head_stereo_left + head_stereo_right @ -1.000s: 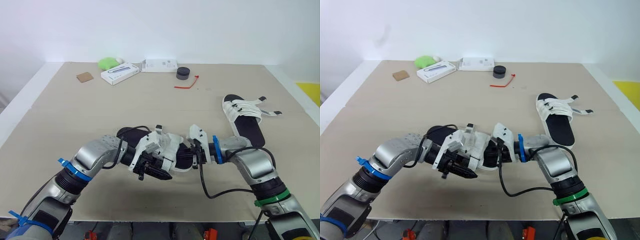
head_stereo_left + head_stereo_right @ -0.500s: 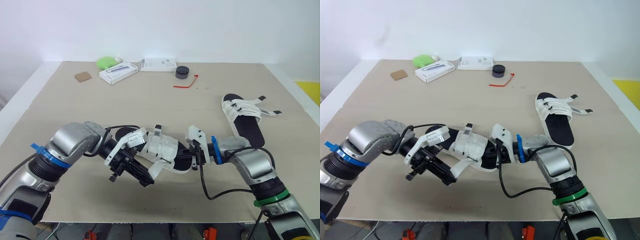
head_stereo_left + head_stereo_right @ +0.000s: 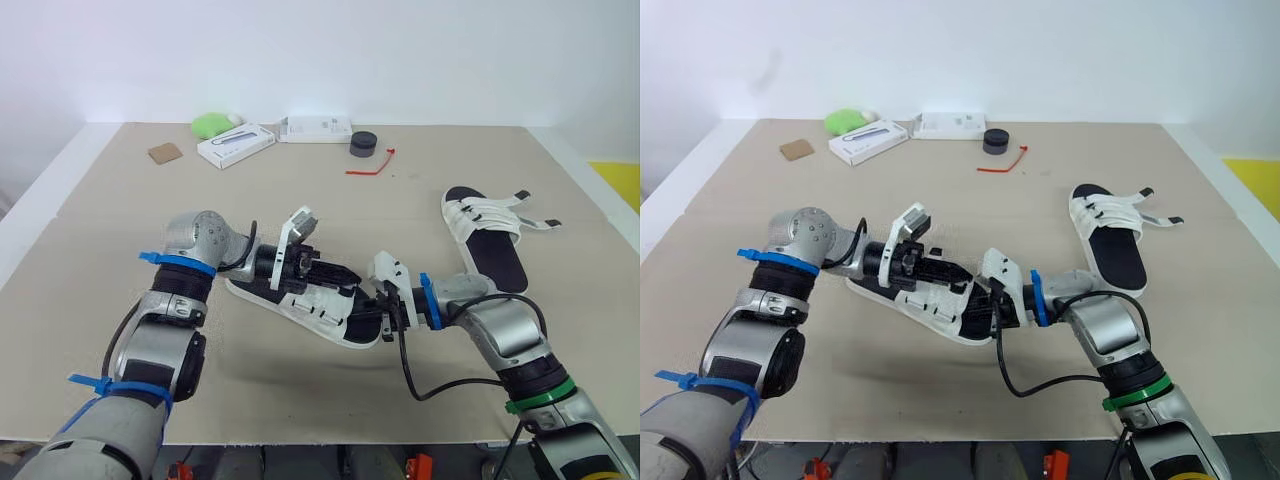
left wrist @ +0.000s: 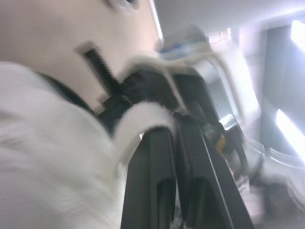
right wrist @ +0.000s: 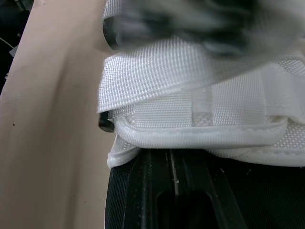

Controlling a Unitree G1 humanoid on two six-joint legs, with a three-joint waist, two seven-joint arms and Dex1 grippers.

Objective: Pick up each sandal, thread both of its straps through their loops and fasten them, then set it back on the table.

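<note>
the near sandal (image 3: 300,305) sits between my two arms at the front of the table (image 3: 300,190), sole down so its black footbed faces up. my left pincer (image 3: 325,272) lies across its top. in the left wrist view its black fingers (image 4: 152,191) are pressed together beside a curl of white strap (image 4: 143,117), and i cannot tell whether they pinch it. my right pincer (image 3: 383,312) is at the sandal's other end. its fingers (image 5: 152,191) are closed on the black footbed just under the white rim, with woven webbing (image 5: 190,71) above them.

the far sandal (image 3: 495,250) lies flat on the table to my right, well apart, its loose strap ends (image 3: 530,212) sticking out sideways.

along the far edge are a green lump (image 3: 212,125), two white boxes (image 3: 238,146) (image 3: 318,129), a brown square (image 3: 167,153), a black puck (image 3: 364,145) and a red tie (image 3: 372,166).
</note>
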